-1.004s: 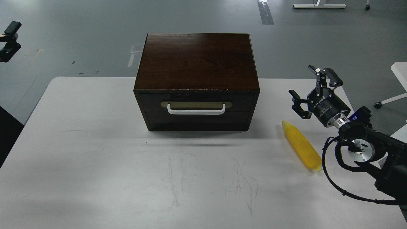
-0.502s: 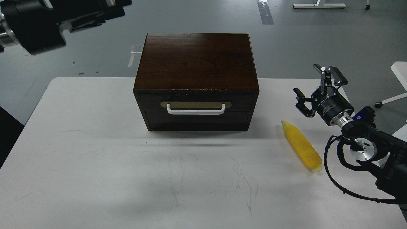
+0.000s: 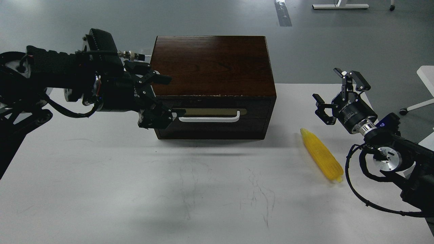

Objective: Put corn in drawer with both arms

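The dark brown cabinet point(image 3: 210, 64) stands at the back middle of the white table point(image 3: 101, 176). Its drawer point(image 3: 210, 122) is closed, with a white bar handle point(image 3: 209, 118) on a beige plate. The yellow corn point(image 3: 321, 155) lies on the table to the cabinet's right, pale tip toward the back. My left gripper point(image 3: 162, 98) is open at the cabinet's front left corner, just left of the handle, holding nothing. My right gripper point(image 3: 337, 93) is open and empty, above and behind the corn's tip.
The table's right edge runs close behind my right arm point(image 3: 390, 156). A white desk corner and a chair base point(image 3: 423, 101) stand off the table at the far right. Grey floor lies beyond the cabinet.
My left arm has swung down from the upper left corner to the cabinet's front left, beside the handle. My right gripper has shifted slightly right. The corn and drawer have not moved.
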Available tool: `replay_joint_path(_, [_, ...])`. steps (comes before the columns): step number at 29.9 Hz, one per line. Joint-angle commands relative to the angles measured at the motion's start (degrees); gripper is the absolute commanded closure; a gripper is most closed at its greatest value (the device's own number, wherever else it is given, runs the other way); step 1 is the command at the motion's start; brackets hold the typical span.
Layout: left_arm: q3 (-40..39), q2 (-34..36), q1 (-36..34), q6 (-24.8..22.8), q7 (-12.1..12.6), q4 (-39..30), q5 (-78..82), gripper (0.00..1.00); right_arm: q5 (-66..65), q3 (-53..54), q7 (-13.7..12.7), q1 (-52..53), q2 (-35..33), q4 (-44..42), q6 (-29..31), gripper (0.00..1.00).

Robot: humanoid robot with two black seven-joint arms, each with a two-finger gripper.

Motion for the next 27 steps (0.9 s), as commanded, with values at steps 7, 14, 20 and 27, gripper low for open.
replay_joint_path(7, [7.3,-8.3,-7.8,0.0,0.0,2.8,1.6,0.02,0.0,0.0,0.0,-0.1,0.0,-0.1,-0.2,0.00])
replay_joint_path(14, [14.5,-13.6,-12.7,0.0,0.0,5.6,1.6,0.02,0.0,0.0,0.0,-0.4,0.0,0.0,-0.2,0.00])
replay_joint_path(20, [15.0,-17.4,-13.0,0.0,0.0,9.6,1.6,0.02,0.0,0.0,0.0,-0.4,0.0,0.0,-0.2,0.00])
replay_joint_path(27, [16.9,-19.3,-14.3,0.0,0.0,11.7,1.6,0.02,0.0,0.0,0.0,-0.8,0.0,0.0,-0.2,0.00])
